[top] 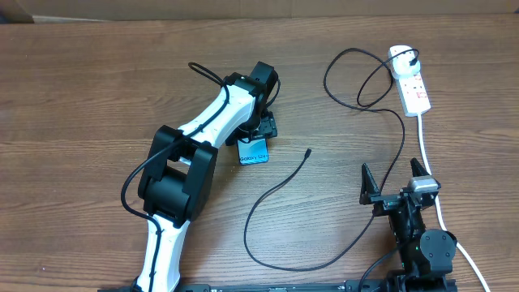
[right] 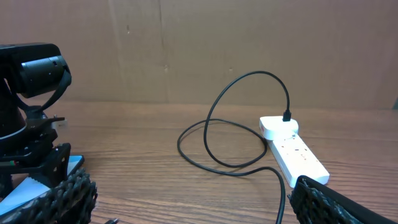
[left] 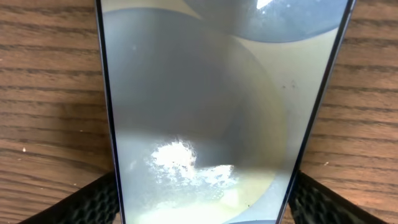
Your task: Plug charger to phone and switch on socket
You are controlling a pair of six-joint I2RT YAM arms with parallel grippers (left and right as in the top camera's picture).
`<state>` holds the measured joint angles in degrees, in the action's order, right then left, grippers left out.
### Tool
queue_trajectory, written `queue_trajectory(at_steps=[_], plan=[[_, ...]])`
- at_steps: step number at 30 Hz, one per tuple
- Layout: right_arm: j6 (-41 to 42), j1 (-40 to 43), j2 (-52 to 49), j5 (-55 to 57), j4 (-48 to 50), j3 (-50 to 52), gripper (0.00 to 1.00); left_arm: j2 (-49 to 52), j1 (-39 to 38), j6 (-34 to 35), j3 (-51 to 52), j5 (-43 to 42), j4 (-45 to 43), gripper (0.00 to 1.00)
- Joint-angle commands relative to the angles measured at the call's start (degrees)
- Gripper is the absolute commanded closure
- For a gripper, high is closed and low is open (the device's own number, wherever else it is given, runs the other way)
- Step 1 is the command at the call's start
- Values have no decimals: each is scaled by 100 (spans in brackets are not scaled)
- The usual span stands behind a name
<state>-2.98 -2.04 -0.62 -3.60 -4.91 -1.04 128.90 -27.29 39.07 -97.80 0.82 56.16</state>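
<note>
The phone (top: 254, 152) lies on the table with its cyan screen up. My left gripper (top: 263, 128) is down over its far end. In the left wrist view the phone (left: 199, 93) fills the frame and both fingers of the left gripper (left: 202, 208) press on its side edges. The charger cable (top: 280, 188) lies loose, its connector tip (top: 309, 151) to the right of the phone and apart from it. Its plug (top: 413, 58) sits in the socket (top: 412, 84). My right gripper (top: 395, 182) is open and empty near the front edge, the cable running past it.
The socket's thick white lead (top: 434, 186) runs down the right side past the right arm. In the right wrist view the socket (right: 298, 155) and the looped cable (right: 217, 149) lie ahead of the right gripper (right: 199, 211), with the left arm (right: 31, 93) at the left. A cardboard wall stands behind.
</note>
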Motion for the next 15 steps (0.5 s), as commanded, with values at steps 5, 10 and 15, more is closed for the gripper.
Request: queue_trajectory(at_steps=[5, 10, 15], plan=[[-11, -37, 46, 55, 26, 59, 0, 450, -50, 79, 343, -190, 15, 21], [-11, -37, 46, 55, 26, 59, 0, 450, -50, 79, 343, -190, 13, 24], [-11, -37, 46, 55, 26, 59, 0, 450, -42, 79, 341, -219, 15, 28]])
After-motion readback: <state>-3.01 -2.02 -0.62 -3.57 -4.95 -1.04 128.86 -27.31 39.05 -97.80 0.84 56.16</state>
